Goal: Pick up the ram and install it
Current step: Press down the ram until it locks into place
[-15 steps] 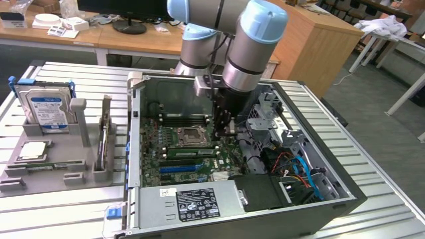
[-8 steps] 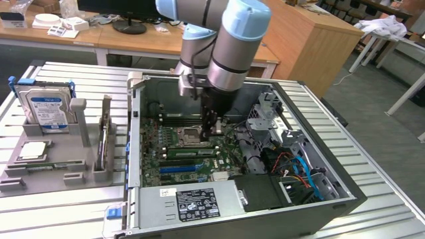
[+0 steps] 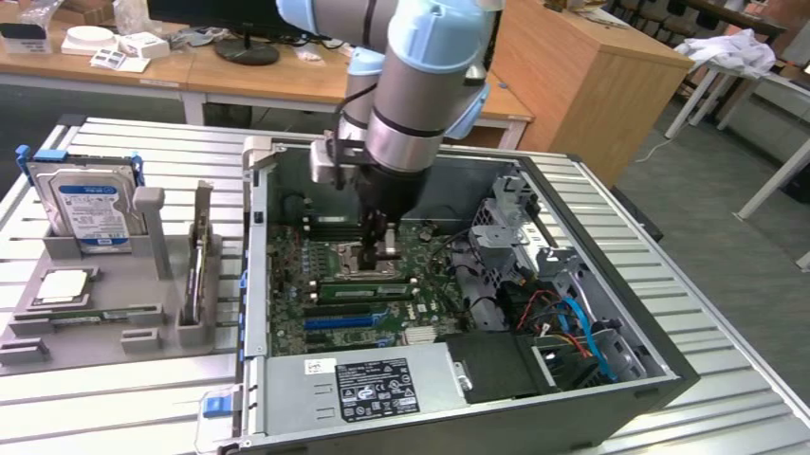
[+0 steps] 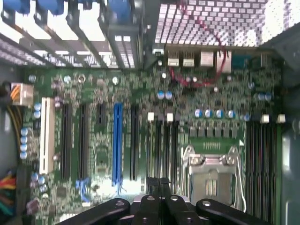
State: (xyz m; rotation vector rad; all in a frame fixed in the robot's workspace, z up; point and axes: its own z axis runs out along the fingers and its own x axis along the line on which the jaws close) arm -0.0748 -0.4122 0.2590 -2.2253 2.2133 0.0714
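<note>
Hand: the hand [image 3: 379, 254] is low inside the open computer case [image 3: 608, 379], fingertips [image 4: 153, 183] pressed together and gripping nothing.
Ram: the ram [image 3: 367, 290] looks to lie along the black slots [image 4: 161, 145] of the motherboard [image 3: 303, 322], just beside the hand. I cannot tell whether it is fully seated.
Step, I reckon: pressing it home.
Doing it well: push straight down over the stick's length, without tilt, until the end clips catch.
Watch: the processor socket [image 4: 211, 180] sits right beside the slots, so keep off its lever.
</note>
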